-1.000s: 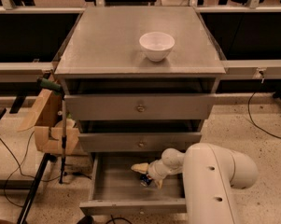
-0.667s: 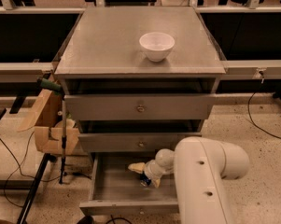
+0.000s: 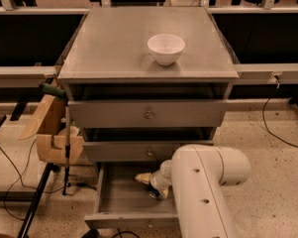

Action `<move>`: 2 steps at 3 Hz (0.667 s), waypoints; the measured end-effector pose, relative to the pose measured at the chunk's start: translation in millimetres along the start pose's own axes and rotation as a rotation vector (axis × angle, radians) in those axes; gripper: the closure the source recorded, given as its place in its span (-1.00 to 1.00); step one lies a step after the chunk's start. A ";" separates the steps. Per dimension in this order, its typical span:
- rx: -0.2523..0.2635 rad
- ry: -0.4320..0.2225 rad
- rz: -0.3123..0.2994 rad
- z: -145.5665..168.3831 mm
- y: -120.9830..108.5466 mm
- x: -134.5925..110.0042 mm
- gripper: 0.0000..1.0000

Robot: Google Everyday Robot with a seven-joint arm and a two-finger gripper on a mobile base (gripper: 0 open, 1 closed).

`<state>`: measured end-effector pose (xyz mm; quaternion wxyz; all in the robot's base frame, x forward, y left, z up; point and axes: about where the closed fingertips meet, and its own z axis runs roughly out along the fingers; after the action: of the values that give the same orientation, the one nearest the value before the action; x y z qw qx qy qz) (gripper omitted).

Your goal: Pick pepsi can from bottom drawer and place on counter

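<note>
One pincer (image 3: 149,181) hangs inside the bottom drawer (image 3: 120,198), near the middle of its width, with the pepsi can (image 3: 157,193) directly beneath it. Whether it grasps the can, I cannot tell.

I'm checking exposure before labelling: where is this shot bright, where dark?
Camera view: counter and white bowl brightly lit, bowl casting a soft shadow; bottom drawer dim, where the tool sits inside it at the pepsi can.
</note>
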<state>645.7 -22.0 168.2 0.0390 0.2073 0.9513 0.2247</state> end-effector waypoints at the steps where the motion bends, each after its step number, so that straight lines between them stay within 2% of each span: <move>1: -0.013 -0.016 -0.019 6.8 -2.8 -17.0 -1.00; 2: -0.003 -0.011 -0.019 11.4 -6.3 -18.4 -1.00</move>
<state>662.0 -30.1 154.9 0.0466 0.1994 0.9527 0.2246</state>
